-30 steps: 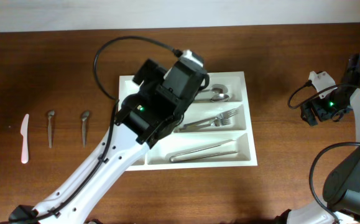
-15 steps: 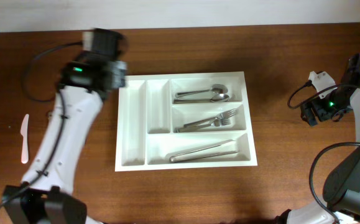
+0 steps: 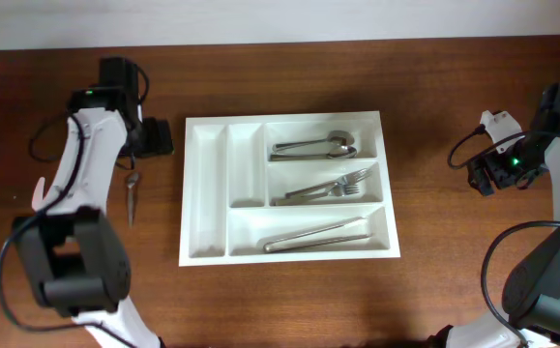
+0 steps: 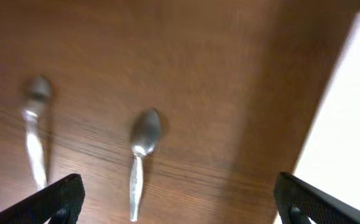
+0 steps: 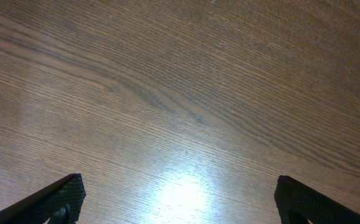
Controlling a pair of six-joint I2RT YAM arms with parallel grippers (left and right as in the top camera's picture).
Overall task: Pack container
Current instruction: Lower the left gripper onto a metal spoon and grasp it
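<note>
Packing looks partly done. The container sits mid-surface, with spoons in its far wide bay, forks in the middle one and longer steel pieces in the near one, while both narrow bays are bare. To its left lie a loose spoon and a second spoon, both unpacked. The left gripper hovers there with its fingers spread and empty. The right gripper, far right, is likewise spread.

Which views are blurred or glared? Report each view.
Left wrist: motion-blurred, small metal spoon soft, large white plastic cutlery tray washed out. Right wrist: sharp grain, glare patch on brown wooden table. Overhead: sharp, evenly lit.
</note>
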